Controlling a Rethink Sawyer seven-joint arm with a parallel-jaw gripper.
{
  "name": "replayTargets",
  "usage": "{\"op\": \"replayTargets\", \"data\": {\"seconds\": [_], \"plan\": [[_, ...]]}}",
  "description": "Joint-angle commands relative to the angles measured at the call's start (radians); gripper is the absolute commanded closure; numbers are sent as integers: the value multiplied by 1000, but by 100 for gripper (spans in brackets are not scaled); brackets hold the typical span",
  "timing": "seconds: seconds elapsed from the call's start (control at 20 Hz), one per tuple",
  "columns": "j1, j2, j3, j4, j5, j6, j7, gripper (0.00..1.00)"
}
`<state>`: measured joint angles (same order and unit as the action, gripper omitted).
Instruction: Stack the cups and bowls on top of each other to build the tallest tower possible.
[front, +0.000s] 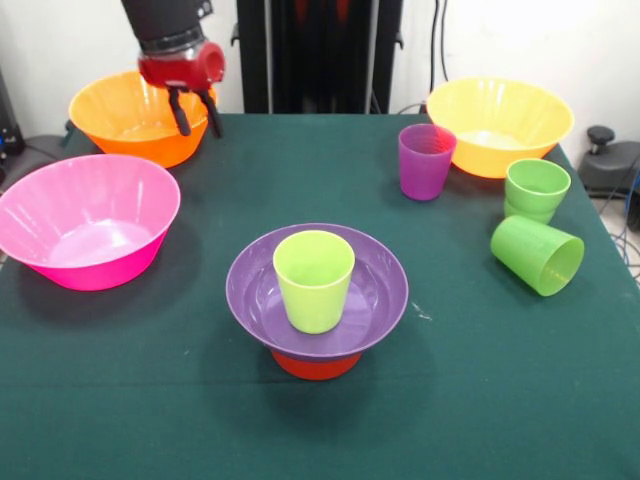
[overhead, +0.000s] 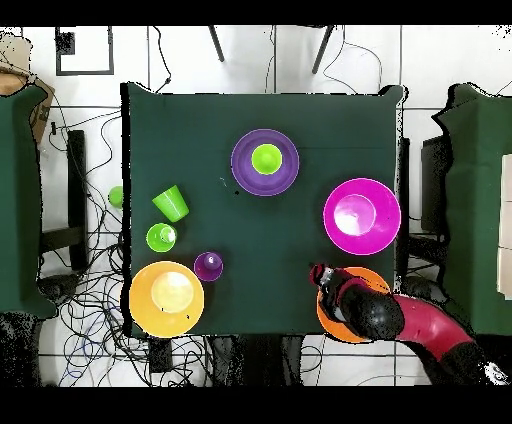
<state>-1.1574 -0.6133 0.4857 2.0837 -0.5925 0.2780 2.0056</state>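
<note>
The tower stands mid-table: a small orange bowl (front: 316, 366) upside down, a purple bowl (front: 250, 290) on it, and a yellow-green cup (front: 313, 280) upright inside; from above I see the purple bowl (overhead: 243, 165) and cup (overhead: 266, 158). My gripper (front: 196, 113) (overhead: 320, 275) hangs open over the near rim of a big orange bowl (front: 105, 110) (overhead: 333, 325), holding nothing. Beside it sits a big pink bowl (front: 60, 215) (overhead: 361, 216). Across the table are a purple cup (front: 425, 160) (overhead: 208, 266), an orange-yellow bowl (front: 500, 115) (overhead: 166, 297), an upright green cup (front: 536, 190) (overhead: 161, 237) and a green cup on its side (front: 537, 255) (overhead: 171, 203).
The table (front: 480, 400) is covered in dark green cloth. A small green round thing (overhead: 116, 196) lies just off the table's edge in the overhead view. Cables run over the floor around that side.
</note>
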Motion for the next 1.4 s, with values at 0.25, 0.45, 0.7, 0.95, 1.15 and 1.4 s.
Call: {"op": "replayTargets", "data": {"seconds": [0.25,0.45,0.7,0.95,1.15,1.4], "plan": [[26,100,-1,-88,-80,-30,-34,0],[-12,107,26,-93,-72,7,-74,0],[-80,102,84,-80,-44,91,-142,0],[-118,-64,139,10,-11,156,-162,0],[-99,-72,106,17,-98,71,-125,0],[-49,37,49,-46,-163,5,-81,0]]}}
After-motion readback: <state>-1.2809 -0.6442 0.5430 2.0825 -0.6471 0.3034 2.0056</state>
